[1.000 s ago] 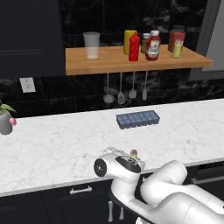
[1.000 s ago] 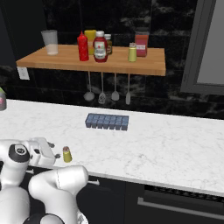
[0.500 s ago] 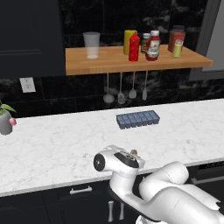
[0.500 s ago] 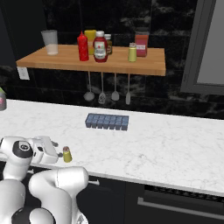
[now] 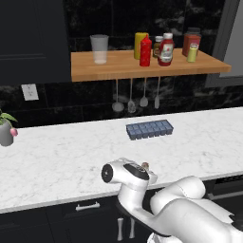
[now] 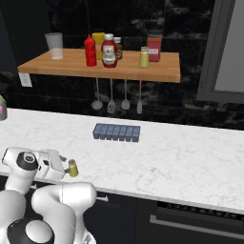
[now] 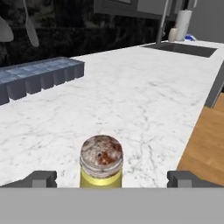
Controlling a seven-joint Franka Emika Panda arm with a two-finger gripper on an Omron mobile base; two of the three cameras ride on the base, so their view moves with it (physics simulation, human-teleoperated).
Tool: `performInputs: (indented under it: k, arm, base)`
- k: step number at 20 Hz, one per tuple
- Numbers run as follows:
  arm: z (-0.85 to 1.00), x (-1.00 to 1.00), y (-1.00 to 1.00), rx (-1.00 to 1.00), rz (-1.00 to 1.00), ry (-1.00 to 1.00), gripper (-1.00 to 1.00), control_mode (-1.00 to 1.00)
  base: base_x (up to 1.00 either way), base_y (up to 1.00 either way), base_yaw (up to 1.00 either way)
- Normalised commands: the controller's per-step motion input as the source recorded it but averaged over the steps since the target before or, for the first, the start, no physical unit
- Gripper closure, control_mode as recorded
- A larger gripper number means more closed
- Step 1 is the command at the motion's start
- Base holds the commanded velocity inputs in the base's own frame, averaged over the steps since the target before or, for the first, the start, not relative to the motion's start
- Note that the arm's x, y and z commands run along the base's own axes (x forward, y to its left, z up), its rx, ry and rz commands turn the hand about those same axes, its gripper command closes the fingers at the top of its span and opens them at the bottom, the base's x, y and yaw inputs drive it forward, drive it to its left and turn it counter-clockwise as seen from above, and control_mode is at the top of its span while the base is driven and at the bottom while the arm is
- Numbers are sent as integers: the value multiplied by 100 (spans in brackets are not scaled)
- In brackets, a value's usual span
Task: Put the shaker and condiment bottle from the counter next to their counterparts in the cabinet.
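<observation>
The shaker, yellow-green with a speckled tan cap, stands upright near the front edge of the white marble counter. In the hand view it sits between my two dark fingertips. My gripper is open, with a gap on each side of the shaker. The condiment bottle, plain red, stands on the wooden cabinet shelf between a tall yellow bottle and a white-capped ketchup bottle. A bigger yellow-green shaker stands further right on the shelf.
A blue-grey ice tray lies mid-counter behind the shaker. A glass and a red canister also stand on the shelf, with utensils hanging under it. A small plant pot sits far left.
The hand has shifted only slightly around the shaker. The shaker stays put and the jaws stay open.
</observation>
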Motion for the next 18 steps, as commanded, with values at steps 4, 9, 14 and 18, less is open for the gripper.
performInputs:
  k: [4, 9, 14, 18]
  arm:
    - [-23, 7, -47, 4, 0, 0, -100, -100]
    - [-25, 8, -41, 3, 0, 0, 100, -100]
    - [-15, 4, -40, 6, 0, 2, 100, -100]
    - [-13, 7, 1, 0, 0, 9, 100, -100]
  base:
    - [0, 0, 0]
    - [0, 0, 0]
    - [0, 0, 0]
    - [0, 0, 0]
